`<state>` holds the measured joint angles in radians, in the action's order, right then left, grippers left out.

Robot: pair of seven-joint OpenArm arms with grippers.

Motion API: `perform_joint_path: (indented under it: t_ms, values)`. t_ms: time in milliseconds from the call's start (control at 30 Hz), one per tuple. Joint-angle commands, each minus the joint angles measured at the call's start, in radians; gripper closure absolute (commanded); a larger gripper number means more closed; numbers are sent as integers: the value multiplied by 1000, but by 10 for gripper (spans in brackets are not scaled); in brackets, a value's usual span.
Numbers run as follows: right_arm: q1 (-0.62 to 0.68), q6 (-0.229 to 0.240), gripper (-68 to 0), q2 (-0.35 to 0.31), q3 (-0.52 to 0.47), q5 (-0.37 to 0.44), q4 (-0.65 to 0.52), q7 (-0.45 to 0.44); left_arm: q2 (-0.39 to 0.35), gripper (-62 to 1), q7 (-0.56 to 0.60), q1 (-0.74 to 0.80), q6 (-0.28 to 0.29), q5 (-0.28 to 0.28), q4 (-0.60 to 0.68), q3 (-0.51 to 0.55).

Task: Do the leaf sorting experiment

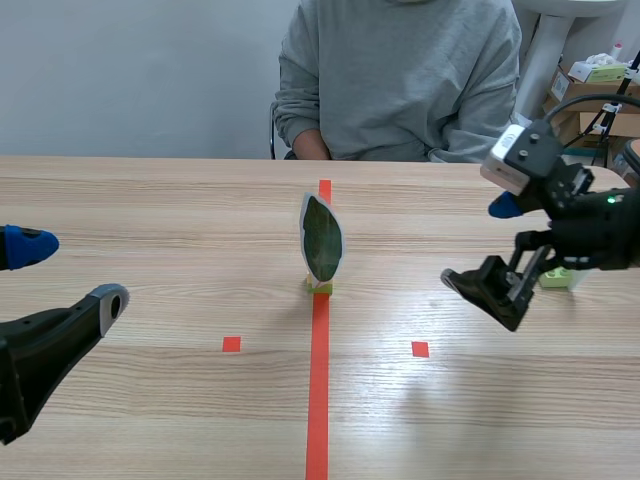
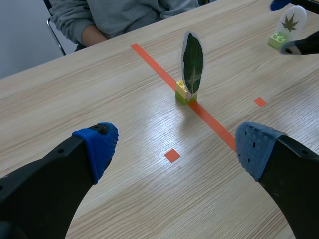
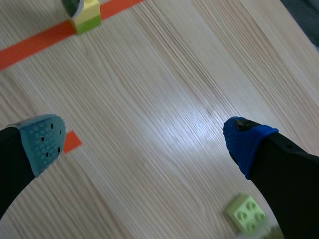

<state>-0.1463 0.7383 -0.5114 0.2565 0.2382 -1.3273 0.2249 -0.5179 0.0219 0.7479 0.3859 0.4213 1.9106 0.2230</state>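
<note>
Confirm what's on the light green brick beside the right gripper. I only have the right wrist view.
Observer: The light green brick carries an upright white card printed with a dark spiky leaf. The left wrist view shows it plainly.
Operator: And the other one, further ahead?
Observer: That yellow-green base holds a tall oval leaf card, dark green, standing upright on the tape line.
Operator: Left arm?
Observer: The left gripper is open and holds nothing. It is apart from the oval leaf card, on the near side.
</note>
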Motion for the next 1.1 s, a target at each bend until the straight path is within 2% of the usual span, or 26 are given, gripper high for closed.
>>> perform_joint_path:
  t_ms: [0,233,467,733,867,1000,1067]
  values:
    - [-66,7,-679,40,40,7,39,-11,10,-510,4,-3,1,12,14,2]
    - [-291,7,-679,207,204,-93,320,-39,63,-510,2,-3,1,12,14,2]
    - [-383,7,-679,302,309,-150,434,-84,74,-510,2,-3,1,12,14,2]
    - [-402,7,-679,356,375,-184,454,-143,74,-510,3,-3,1,12,14,2]
    - [-402,3,-679,356,399,-187,454,-189,74,-510,3,-3,1,12,14,2]
    - [-402,3,-679,355,399,-187,454,-194,74,-510,3,-3,1,12,14,2]
    - [-402,3,-639,353,398,-187,454,-191,74,-510,3,-3,1,12,14,2]
